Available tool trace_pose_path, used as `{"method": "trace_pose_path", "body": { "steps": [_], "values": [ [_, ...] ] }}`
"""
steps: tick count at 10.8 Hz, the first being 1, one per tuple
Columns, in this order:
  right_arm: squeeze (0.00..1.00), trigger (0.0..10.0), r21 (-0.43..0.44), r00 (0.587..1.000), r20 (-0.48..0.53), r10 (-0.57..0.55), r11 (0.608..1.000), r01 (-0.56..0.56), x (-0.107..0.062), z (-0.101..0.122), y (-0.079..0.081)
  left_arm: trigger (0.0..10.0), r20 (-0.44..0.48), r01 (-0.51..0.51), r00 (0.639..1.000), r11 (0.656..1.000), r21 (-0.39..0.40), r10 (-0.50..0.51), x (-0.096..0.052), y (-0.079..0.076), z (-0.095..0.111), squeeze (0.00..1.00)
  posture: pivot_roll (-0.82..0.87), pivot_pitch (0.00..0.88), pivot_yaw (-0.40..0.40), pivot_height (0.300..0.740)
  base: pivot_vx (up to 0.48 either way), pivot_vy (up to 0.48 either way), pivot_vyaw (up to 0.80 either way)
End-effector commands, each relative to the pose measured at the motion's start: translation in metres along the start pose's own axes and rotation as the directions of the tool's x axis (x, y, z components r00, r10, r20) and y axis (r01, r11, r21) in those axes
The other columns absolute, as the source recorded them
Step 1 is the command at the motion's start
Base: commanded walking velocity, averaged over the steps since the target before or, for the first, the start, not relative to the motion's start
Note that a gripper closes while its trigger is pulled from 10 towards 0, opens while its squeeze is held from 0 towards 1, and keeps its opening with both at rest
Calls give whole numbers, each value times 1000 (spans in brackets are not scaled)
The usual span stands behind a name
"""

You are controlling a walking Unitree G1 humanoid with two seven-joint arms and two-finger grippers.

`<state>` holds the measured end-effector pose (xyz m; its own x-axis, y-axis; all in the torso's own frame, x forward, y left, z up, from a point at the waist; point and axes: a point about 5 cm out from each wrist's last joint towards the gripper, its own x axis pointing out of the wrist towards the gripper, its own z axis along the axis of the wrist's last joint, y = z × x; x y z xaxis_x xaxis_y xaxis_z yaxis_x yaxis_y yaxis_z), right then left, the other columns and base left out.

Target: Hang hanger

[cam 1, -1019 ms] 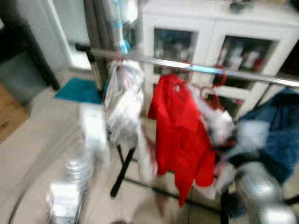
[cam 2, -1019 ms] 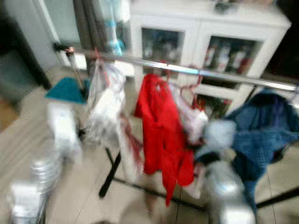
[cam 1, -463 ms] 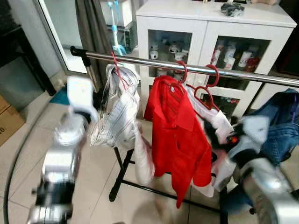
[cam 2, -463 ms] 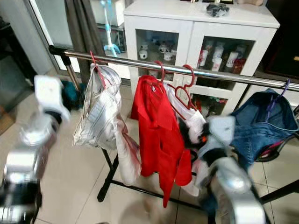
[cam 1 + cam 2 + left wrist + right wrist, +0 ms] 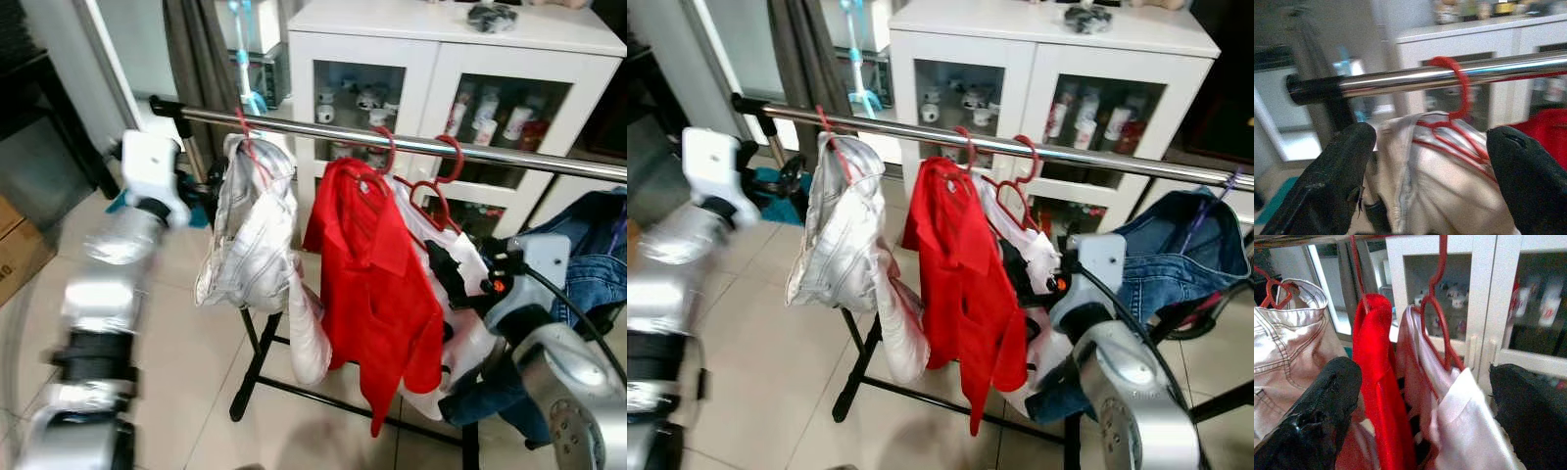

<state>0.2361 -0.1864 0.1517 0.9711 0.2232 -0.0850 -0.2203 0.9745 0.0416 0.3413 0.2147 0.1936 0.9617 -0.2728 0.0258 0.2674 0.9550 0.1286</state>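
A chrome rail (image 5: 313, 127) carries three red hangers with clothes. A pale striped garment (image 5: 250, 235) hangs from the leftmost hanger hook (image 5: 1462, 83). My left gripper (image 5: 1431, 134) is open beside that garment's waistband, just below the rail's left end, and also appears in the eye view as the left gripper (image 5: 206, 191). A red shirt (image 5: 377, 274) hangs in the middle. To its right a red hanger (image 5: 1435, 308) holds a white garment (image 5: 1464, 421). My right gripper (image 5: 1425, 377) is open with its fingers either side of that garment.
A white cabinet (image 5: 441, 59) with glass doors stands behind the rail. Blue denim (image 5: 588, 264) hangs at the far right. The rack's black leg (image 5: 253, 367) stands on pale floor tiles. A cardboard box (image 5: 20, 250) sits at the left, and a dark curtain (image 5: 196, 59) hangs behind.
The view has steadied from blur. My left arm has risen from low down to the rail's left end beside the pale garment. My right arm has stayed by the white garment.
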Motion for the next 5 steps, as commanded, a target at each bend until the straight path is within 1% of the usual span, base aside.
{"method": "trace_pose_path", "body": {
  "steps": [1,2,3,4,5],
  "values": [
    [1000,10000,-72,996,47,72,995,-69,-1,10,10,10000,-5,102,995,995,-6,-102,-7,-8,2,1000,-95,0,79,740,0,0,0],
    [1000,10000,-121,989,55,141,984,-133,-5,11,21,10000,-31,229,973,973,22,-228,-27,-26,0,1000,-105,0,87,740,0,0,0],
    [1000,10000,-147,987,99,124,983,-108,-7,14,28,10000,-58,250,967,965,75,-246,-44,-38,-6,1000,-106,0,87,740,0,0,0],
    [1000,10000,-141,988,104,117,985,-102,-6,13,34,10000,-59,186,981,982,26,-184,-53,-43,-12,1000,-99,0,82,740,0,0,0],
    [1000,10000,-104,985,121,122,989,-109,-4,10,46,10000,-111,108,987,991,-83,-117,-69,-58,-28,1000,-79,0,58,740,0,0,0]
  ]
}}
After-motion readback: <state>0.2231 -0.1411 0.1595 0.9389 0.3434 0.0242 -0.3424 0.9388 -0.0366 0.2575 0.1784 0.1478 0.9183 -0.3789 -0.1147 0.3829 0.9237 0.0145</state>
